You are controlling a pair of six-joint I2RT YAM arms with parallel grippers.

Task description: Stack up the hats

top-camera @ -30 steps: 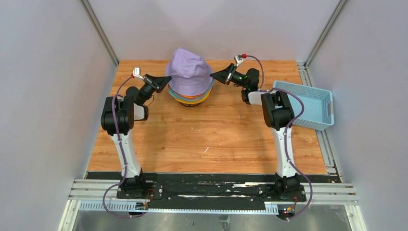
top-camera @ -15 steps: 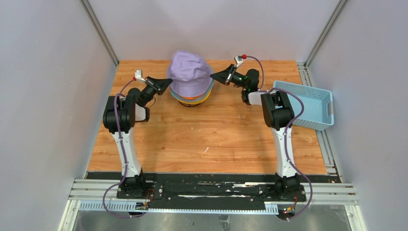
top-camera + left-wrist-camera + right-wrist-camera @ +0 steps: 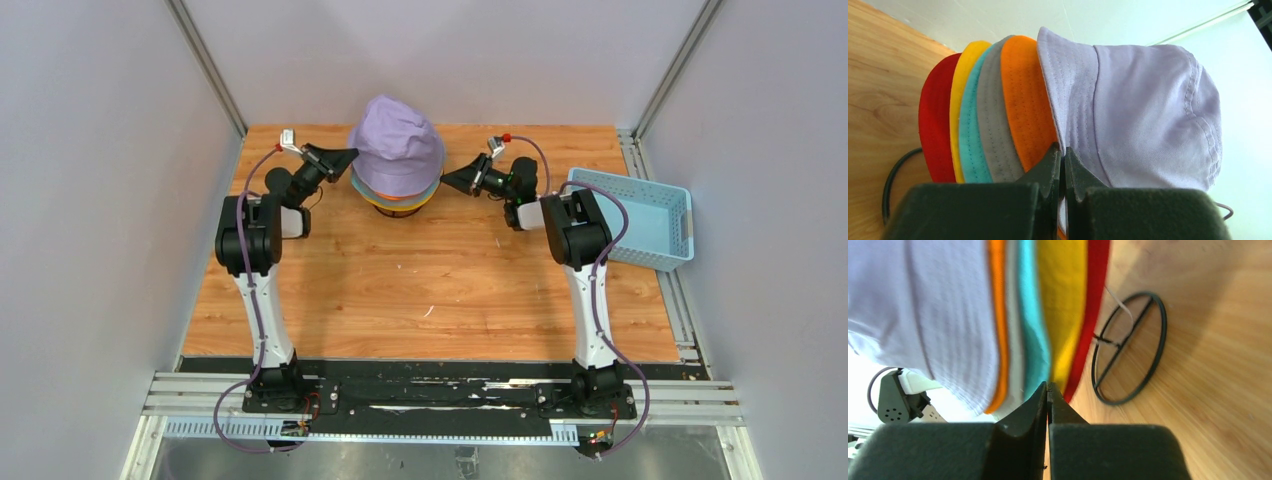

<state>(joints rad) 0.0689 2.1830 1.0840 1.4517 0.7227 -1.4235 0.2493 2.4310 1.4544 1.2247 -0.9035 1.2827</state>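
**A:** What's moved this last second?

**B:** Nearest first: the right gripper [image 3: 447, 182] has slipped back toward 6 o'clock, off the brims. It now sits just beside the stack [image 3: 400, 202] at its 4 o'clock, fingers pressed together on nothing.

**A:** And the left?

**B:** The left gripper [image 3: 348, 156] has pushed toward 12 o'clock. It's at the stack's 9 o'clock, fingers pinching what looks like the lavender hat [image 3: 398, 145] by its brim edge.

**A:** Where are the hats?

**B:** At the table's [image 3: 430, 290] 12 o'clock, over a black wire stand [image 3: 1122, 348]. From the bottom: red hat [image 3: 935, 135], yellow hat [image 3: 959, 100], teal hat [image 3: 970, 135], grey hat [image 3: 993, 125], orange hat [image 3: 1025, 100], then lavender, which now sits squarer.

**A:** Meaning?

**B:** I'd say the stacking is done. Only the release is left.
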